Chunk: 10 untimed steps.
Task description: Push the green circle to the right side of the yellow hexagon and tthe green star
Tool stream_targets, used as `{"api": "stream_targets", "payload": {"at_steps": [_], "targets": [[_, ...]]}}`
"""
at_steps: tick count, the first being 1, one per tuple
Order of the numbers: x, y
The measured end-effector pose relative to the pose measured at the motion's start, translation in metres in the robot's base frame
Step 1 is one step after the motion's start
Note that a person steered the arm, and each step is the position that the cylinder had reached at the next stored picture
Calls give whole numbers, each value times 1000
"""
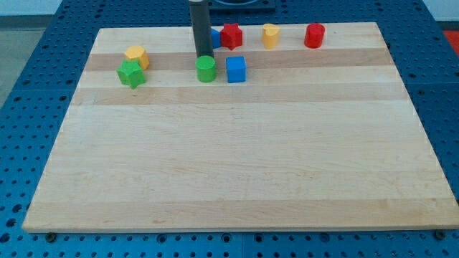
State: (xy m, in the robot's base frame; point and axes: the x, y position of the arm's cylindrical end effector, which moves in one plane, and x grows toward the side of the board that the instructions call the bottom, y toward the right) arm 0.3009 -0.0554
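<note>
The green circle (206, 69) sits near the view's top, left of centre. My tip (204, 55) stands just above it in the view, touching or nearly touching its top edge. The yellow hexagon (136, 56) lies at the upper left, with the green star (131, 74) touching it just below. The green circle is well to the right of both.
A blue cube (236, 69) sits right next to the green circle on its right. A red star (231, 36), a yellow block (270, 35) and a red cylinder (314, 35) line the top edge. A blue block (214, 37) is partly hidden behind the rod.
</note>
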Motion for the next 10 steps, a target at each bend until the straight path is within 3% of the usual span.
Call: {"api": "stream_targets", "payload": {"at_steps": [2, 5, 7, 10], "targets": [[58, 43], [66, -16], [125, -16], [78, -85]]}}
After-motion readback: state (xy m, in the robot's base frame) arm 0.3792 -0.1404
